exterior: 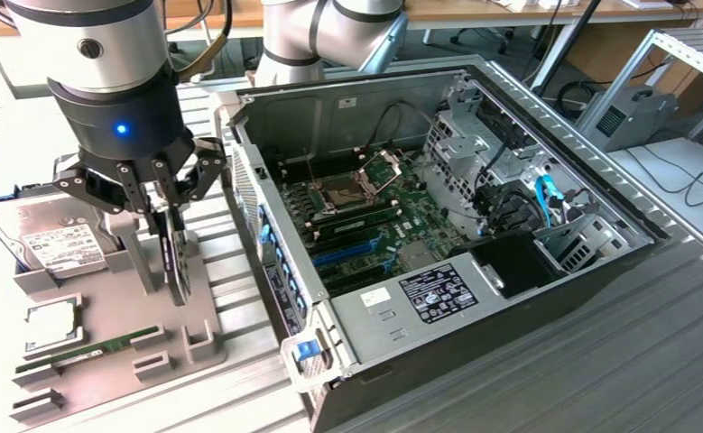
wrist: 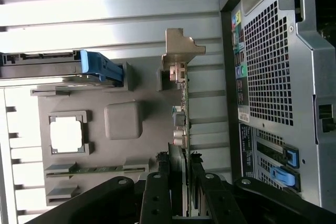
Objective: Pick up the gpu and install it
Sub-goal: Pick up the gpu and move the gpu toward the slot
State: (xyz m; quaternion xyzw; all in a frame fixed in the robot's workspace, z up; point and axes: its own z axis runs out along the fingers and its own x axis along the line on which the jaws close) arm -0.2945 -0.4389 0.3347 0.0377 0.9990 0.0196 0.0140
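The gpu [exterior: 179, 263] is a thin dark card standing on edge over the grey holder tray [exterior: 110, 311], at the exterior view's left. My gripper [exterior: 164, 225] comes down on it from above, and its fingers press both faces of the card, shut on it. In the wrist view the gpu [wrist: 179, 103] appears edge-on, its silver bracket at the far end, and the black fingers [wrist: 156, 192] of my gripper [wrist: 179, 184] clamp it on either side. Whether the card's lower edge still rests in the tray's slot I cannot tell.
The open computer case [exterior: 327, 307] lies just beside the tray toward the exterior view's right, its motherboard with blue slots [exterior: 351, 248] exposed. On the tray are a hard drive [exterior: 60, 245], a square processor [exterior: 50, 327] and a green memory stick [exterior: 87, 350]. The case's perforated rear panel [wrist: 270, 77] stands close to the card.
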